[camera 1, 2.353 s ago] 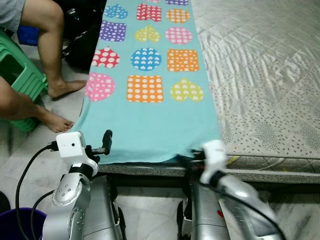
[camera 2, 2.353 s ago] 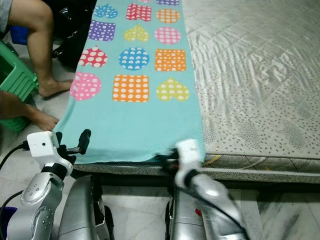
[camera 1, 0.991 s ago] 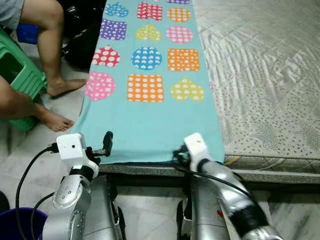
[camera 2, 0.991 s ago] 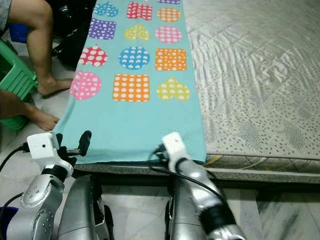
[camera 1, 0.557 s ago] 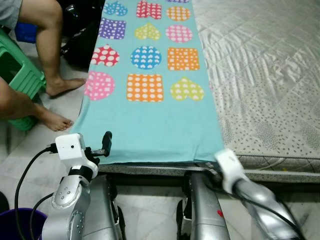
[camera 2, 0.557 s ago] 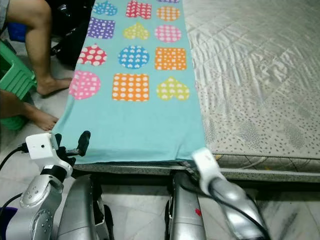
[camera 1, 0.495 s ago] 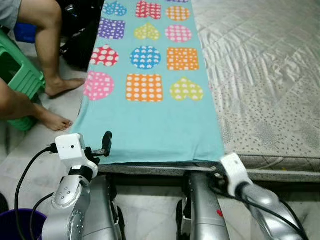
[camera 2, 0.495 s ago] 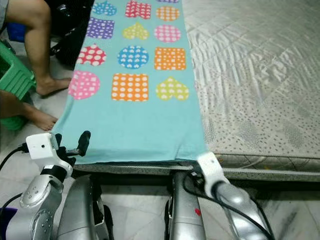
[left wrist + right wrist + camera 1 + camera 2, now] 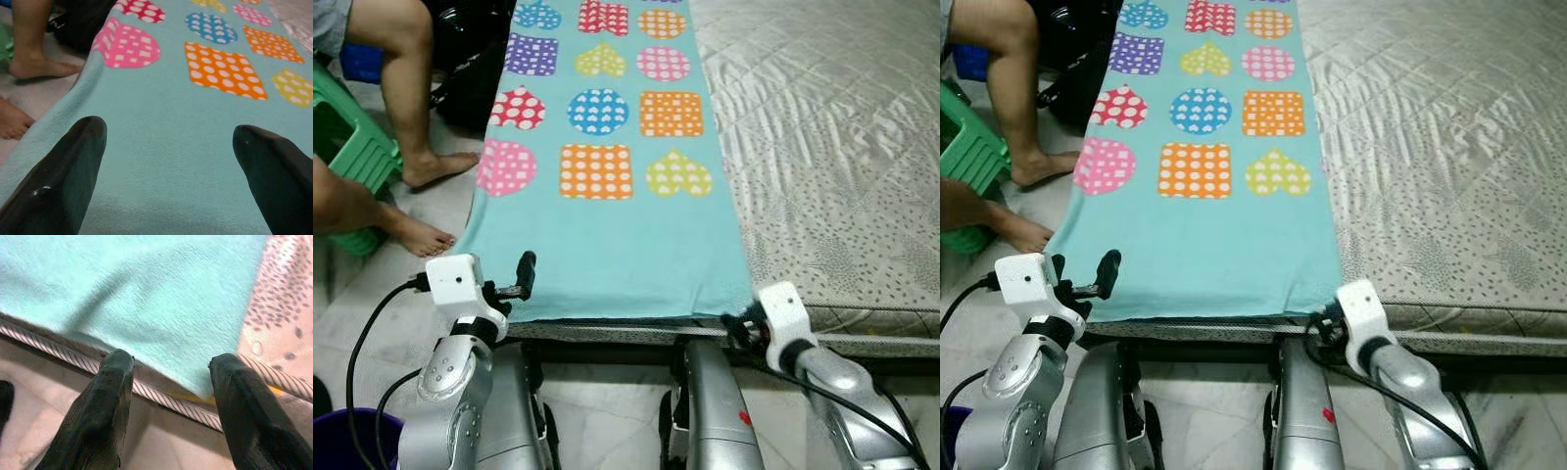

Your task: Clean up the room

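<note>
A teal blanket (image 9: 607, 235) printed with coloured dotted hearts, squares and circles lies along the left strip of the bed, its near hem at the mattress edge. My left gripper (image 9: 168, 132) is open and hovers just before the blanket's near left corner, its fingers (image 9: 73, 161) wide apart. At the near right corner my right gripper (image 9: 166, 364) is also open. Its fingers (image 9: 115, 391) straddle the mattress piping below the hem, with nothing held. From the head, my right gripper (image 9: 741, 325) is at the bed's front edge.
The grey patterned mattress (image 9: 832, 147) takes up the right side. A person's bare legs and feet (image 9: 421, 238) are on the floor at the left, beside a green stool (image 9: 352, 157) and a black bag (image 9: 470, 59). A purple bucket (image 9: 342, 441) stands at the lower left.
My right arm has swung to the right along the blanket's near hem, from about its middle to its right corner. The left arm has barely moved.
</note>
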Available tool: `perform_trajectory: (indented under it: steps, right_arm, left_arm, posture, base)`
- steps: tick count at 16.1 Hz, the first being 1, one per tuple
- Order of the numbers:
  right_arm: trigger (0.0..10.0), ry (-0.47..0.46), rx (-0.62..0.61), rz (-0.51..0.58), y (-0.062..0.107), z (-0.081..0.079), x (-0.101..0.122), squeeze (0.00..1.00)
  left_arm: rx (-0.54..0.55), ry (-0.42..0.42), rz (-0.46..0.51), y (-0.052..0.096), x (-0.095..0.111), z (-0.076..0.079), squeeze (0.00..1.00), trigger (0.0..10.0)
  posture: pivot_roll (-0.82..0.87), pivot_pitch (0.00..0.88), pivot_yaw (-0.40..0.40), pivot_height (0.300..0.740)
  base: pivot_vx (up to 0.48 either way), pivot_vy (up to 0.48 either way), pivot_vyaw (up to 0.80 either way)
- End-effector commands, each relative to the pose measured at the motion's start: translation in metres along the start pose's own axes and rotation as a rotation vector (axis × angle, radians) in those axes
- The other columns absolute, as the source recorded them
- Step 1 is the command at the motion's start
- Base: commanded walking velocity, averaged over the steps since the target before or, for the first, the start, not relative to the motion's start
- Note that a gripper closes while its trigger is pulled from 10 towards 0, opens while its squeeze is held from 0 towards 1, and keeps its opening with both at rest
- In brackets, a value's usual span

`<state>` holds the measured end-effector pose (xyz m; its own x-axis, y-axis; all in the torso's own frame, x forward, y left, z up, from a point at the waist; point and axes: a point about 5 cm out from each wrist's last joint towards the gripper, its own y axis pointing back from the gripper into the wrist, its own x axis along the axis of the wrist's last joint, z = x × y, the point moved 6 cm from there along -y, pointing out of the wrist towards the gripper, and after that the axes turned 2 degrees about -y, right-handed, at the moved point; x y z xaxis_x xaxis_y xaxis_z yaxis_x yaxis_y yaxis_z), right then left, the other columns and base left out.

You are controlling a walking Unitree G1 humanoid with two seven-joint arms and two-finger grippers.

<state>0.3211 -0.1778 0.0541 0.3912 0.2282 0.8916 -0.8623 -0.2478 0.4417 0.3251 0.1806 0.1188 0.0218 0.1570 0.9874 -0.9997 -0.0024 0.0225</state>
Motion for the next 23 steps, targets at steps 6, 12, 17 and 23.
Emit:
perform_trajectory:
  steps: [6,12,17,23]
  right_arm:
    - [10.0,-0.069,0.035,0.038,-0.022,-0.035,0.014,0.00]
    - [10.0,-0.053,0.121,0.040,-0.035,-0.063,0.023,0.00]
    - [10.0,0.010,-0.012,-0.070,-0.036,-0.017,-0.005,0.00]
    - [10.0,0.070,-0.124,-0.193,-0.010,0.024,-0.051,0.00]
  left_arm:
    - [-0.003,-0.004,-0.015,0.001,-0.007,0.000,0.00,10.0]
    - [0.007,-0.008,-0.012,0.003,-0.006,-0.003,0.00,10.0]
    - [0.009,-0.006,-0.019,0.006,-0.009,-0.003,0.00,10.0]
    - [0.014,-0.011,-0.023,0.006,-0.009,-0.006,0.00,10.0]
  posture:
    - [-0.06,0.230,-0.031,0.556]
    - [-0.04,0.238,-0.044,0.556]
    - [-0.05,0.246,-0.041,0.556]
    - [-0.05,0.246,-0.038,0.556]
  base:
    - [0.000,0.000,0.00]
    - [0.000,0.000,0.00]
    - [0.000,0.000,0.00]
    - [0.000,0.000,0.00]
